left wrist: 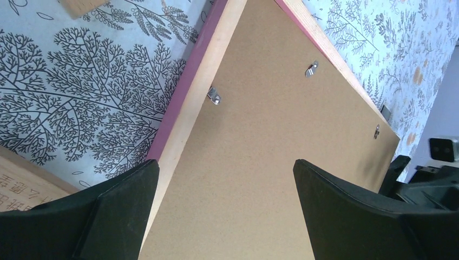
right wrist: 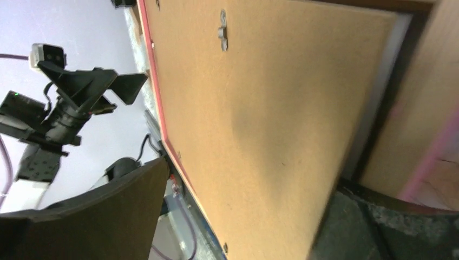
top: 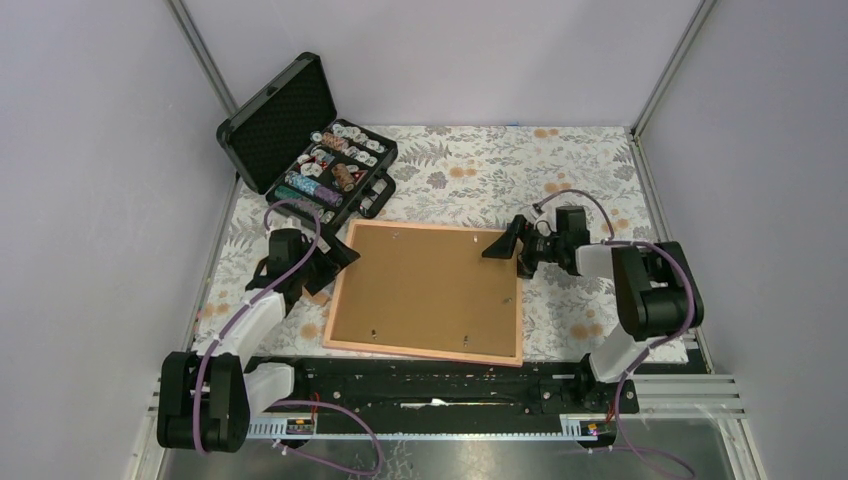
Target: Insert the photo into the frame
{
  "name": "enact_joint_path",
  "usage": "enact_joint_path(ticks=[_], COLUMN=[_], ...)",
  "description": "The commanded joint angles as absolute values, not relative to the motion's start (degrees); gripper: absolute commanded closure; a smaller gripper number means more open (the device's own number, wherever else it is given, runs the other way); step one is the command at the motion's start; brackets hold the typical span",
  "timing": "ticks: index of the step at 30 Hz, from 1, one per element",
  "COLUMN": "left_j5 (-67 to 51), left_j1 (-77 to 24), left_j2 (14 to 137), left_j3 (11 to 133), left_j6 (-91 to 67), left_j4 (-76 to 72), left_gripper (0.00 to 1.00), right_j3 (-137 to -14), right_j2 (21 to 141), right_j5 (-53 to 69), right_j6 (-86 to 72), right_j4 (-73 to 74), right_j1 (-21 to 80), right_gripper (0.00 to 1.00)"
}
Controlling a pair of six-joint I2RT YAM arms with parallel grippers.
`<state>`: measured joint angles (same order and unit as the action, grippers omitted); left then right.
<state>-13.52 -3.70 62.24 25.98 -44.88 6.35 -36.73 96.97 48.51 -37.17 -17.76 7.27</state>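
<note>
The frame (top: pixel 337 290) lies face down on the table, its pinkish-orange border around a brown backing board (top: pixel 430 290). The photo is hidden. My left gripper (top: pixel 328 268) is open over the frame's far left corner; in the left wrist view its jaws (left wrist: pixel 226 162) stand wide apart above the border (left wrist: pixel 184 124) and board. My right gripper (top: pixel 514 252) is open at the far right corner. In the right wrist view (right wrist: pixel 251 173) the board (right wrist: pixel 260 108) spans between its fingers, and a pale strip (right wrist: pixel 381 92) shows at the board's edge beside the border (right wrist: pixel 417 108).
A black foam-lined case (top: pixel 300 140) of poker chips stands open at the back left. A small pale wooden piece (top: pixel 318 298) lies by the frame's left side under my left arm. Metal clips (left wrist: pixel 214 96) sit on the board. The rail (top: pixel 450 385) runs along the near edge.
</note>
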Motion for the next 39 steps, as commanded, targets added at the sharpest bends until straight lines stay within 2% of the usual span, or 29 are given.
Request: enact_joint_path(ticks=[1, 9, 19, 28, 35, 39], left_j5=[-13.7, -13.5, -17.4, -18.8, -22.6, -21.7], left_j1=[-3.4, -3.3, -3.4, -3.6, -5.8, -6.6], left_j2=[61.6, 61.2, 64.3, 64.6, 67.5, 66.4], left_j3=[26.2, 26.4, 25.4, 23.7, 22.5, 22.6], left_j6=[-44.4, -43.2, -43.7, -44.6, -48.2, -48.1], left_j4=[5.8, 6.0, 3.3, 1.5, -2.8, -2.3], left_gripper=[0.01, 0.01, 0.01, 0.01, 0.01, 0.01], right_j3=[-36.7, -38.8, -36.9, -33.7, -30.8, -32.5], right_j2=[92.3, 84.7, 79.4, 80.8, 83.8, 82.7], right_j5=[47.5, 35.8, 31.9, 32.1, 37.2, 31.7], right_j6=[-32.2, -23.8, -21.7, -24.5, -35.2, -31.6], right_j4=[-12.0, 4.2, 8.8, 4.6, -11.5, -6.2], right_j1=[2.7, 1.0, 1.0, 5.0, 12.6, 12.6], right_gripper=[0.01, 0.0, 0.0, 0.03, 0.05, 0.02])
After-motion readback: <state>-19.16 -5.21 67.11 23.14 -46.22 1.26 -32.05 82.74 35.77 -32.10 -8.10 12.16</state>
